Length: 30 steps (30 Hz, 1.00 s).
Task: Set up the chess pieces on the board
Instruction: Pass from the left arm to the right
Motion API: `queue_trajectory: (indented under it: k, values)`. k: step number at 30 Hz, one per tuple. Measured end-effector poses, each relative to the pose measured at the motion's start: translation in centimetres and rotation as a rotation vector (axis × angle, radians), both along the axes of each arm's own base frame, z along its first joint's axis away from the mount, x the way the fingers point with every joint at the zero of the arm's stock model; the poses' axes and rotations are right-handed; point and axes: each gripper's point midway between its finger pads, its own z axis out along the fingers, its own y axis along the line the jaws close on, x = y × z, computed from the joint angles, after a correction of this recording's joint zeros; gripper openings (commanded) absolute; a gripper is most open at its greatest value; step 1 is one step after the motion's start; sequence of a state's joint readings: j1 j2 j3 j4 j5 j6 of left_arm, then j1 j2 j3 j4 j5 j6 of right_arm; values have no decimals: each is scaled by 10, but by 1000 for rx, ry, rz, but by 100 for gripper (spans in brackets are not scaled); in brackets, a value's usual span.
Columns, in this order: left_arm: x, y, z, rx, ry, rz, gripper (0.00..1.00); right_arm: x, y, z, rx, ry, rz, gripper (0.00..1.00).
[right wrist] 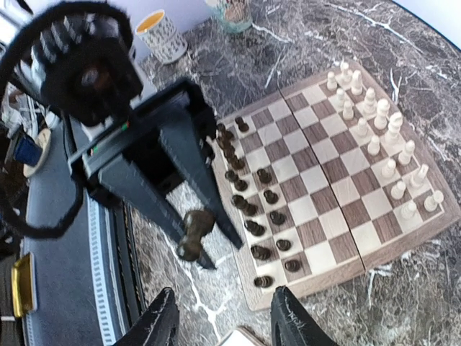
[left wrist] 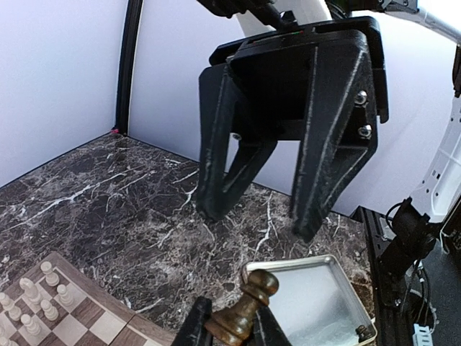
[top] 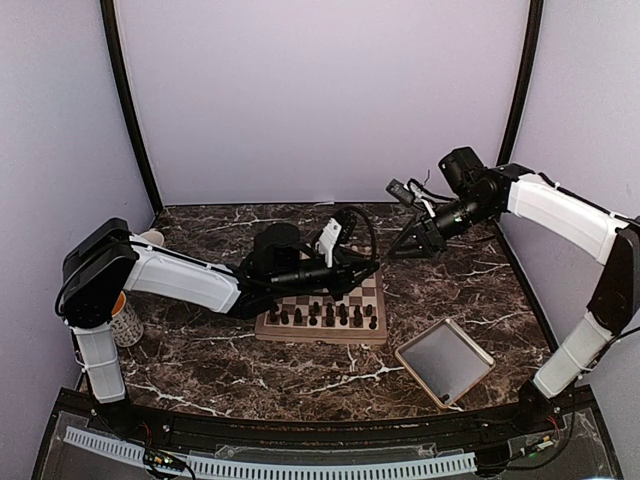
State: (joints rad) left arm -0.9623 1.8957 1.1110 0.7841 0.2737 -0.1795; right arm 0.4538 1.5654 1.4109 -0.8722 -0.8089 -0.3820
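Observation:
My left gripper point(left wrist: 230, 318) is shut on a dark brown pawn point(left wrist: 243, 311), which it holds tilted above the marble just off the board's right edge. The right wrist view shows the same gripper point(right wrist: 216, 251) and pawn point(right wrist: 193, 233). My right gripper point(right wrist: 227, 324) is open and empty. It faces the left gripper from a short way off, and it also shows in the left wrist view point(left wrist: 259, 222). The board point(top: 322, 330) has dark chessmen point(right wrist: 252, 205) standing in two rows along one side and pale ones point(right wrist: 374, 137) along the other.
A shallow beige tray point(top: 470, 372) lies to the right of the board, with a small dark thing in one corner point(left wrist: 362, 333). A patterned cup point(top: 125, 322) and a pale cup point(top: 150, 238) stand at the far left. Walls close the back and sides.

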Motion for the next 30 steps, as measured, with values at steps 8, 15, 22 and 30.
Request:
queue_trajectory:
  k: [8, 15, 22, 30]
  values:
    - [0, -1, 13, -76, 57, 4, 18, 6, 24, 6, 68, 55, 21, 44]
    - [3, 1, 19, -106, 71, 9, 18, -3, 34, 11, 102, 85, 51, 37]
    - [2, 0, 19, -111, 78, 6, 18, -5, 39, 16, 129, 94, 62, 27]
    - [2, 1, 20, -116, 79, 7, 19, -2, 41, 16, 140, 101, 60, 15]
